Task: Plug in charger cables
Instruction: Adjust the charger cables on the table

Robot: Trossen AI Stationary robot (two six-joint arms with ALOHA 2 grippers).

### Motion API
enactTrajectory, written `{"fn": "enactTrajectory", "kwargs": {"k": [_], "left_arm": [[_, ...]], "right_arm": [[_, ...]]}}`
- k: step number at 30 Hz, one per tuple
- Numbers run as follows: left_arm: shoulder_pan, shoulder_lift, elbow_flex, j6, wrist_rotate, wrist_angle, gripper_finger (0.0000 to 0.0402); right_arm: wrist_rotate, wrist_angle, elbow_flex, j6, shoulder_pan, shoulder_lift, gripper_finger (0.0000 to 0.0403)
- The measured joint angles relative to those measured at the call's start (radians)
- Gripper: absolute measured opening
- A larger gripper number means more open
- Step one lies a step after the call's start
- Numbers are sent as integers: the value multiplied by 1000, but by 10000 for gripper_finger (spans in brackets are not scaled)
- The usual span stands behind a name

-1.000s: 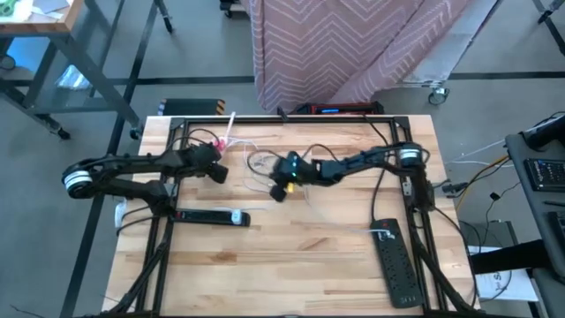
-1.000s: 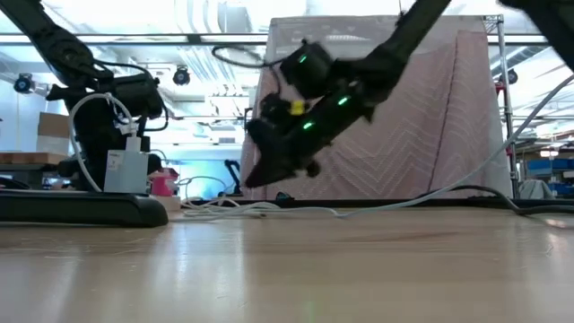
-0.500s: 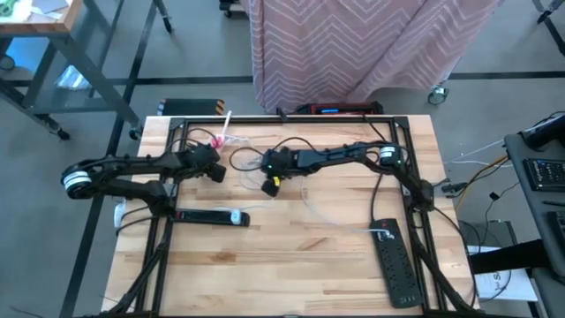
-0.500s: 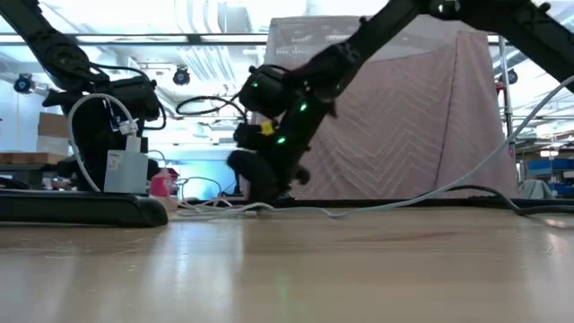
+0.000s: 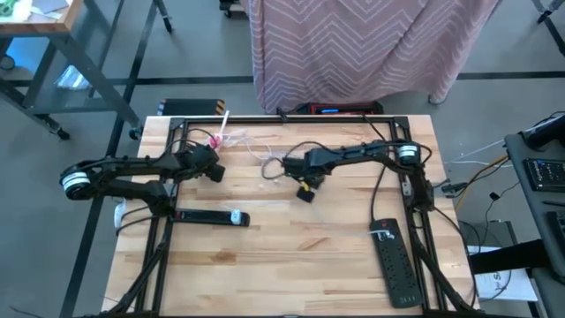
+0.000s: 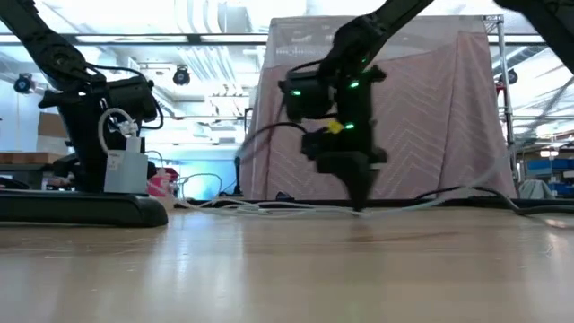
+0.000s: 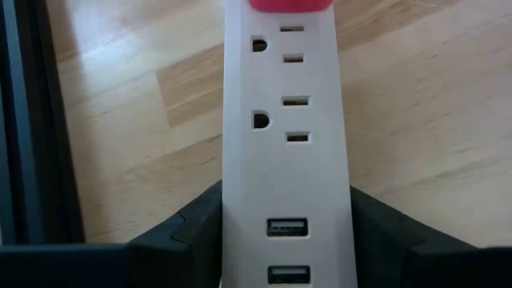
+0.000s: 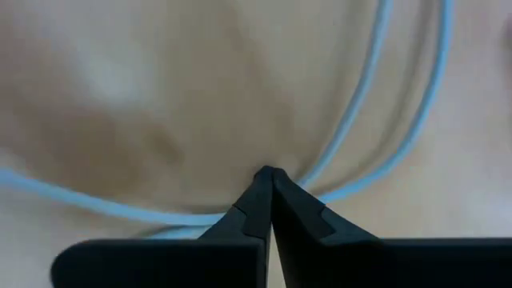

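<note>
The right gripper [image 8: 267, 192] has its fingers pressed together at the tips, pinching a thin white cord [image 8: 376, 96] of the charger cables; the right wrist view shows the cord looping away over the wood on both sides of the closed tips. In the high view the right gripper [image 5: 305, 192] points down near the middle of the desk [image 5: 291, 265]. Half a second ago it stood further toward the left arm, over the cable tangle near the far edge; it has since drawn back toward the right, and the loose loops [image 5: 272, 163] now trail out behind it. The low view shows the gripper [image 6: 359, 205] down at the desk surface with the cord running off to either side.

The left gripper [image 7: 280, 240] is clamped on the white power strip [image 7: 284, 144], one finger on each long side, near the far left corner of the desk, unchanged over the last second. Its free sockets and USB ports face the camera, and a red-pink plug block [image 7: 290, 4] occupies the socket at the strip's far end.

Judgement: the pull appears to be drawing out one cable so that its connector can be brought to the held strip. No connector end is visible in the right gripper, so a regrasp nearer the plug will probably be needed.
</note>
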Motion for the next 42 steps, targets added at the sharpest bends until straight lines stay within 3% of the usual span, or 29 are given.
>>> {"fn": "enactTrajectory", "kwargs": {"k": [8,15,22,24,30,36,42], "left_arm": [[2,0,0,0,-7,1,193],[19,0,-1,0,-22,5,184],[47,0,-2,20,-23,17,195],[51,0,-2,25,-23,20,193],[51,0,3,55,-30,53,186],[51,0,19,71,-31,54,196],[51,0,19,72,-28,59,185]], "right_arm": [[-166,-48,-209,214,179,-149,0],[-495,-45,-308,348,374,-263,0],[-646,-33,-346,451,507,-334,0],[-597,-34,-339,459,523,-353,0],[-225,0,-257,425,490,-435,0],[62,206,-245,313,411,-468,0],[144,538,-257,43,263,-374,25]]}}
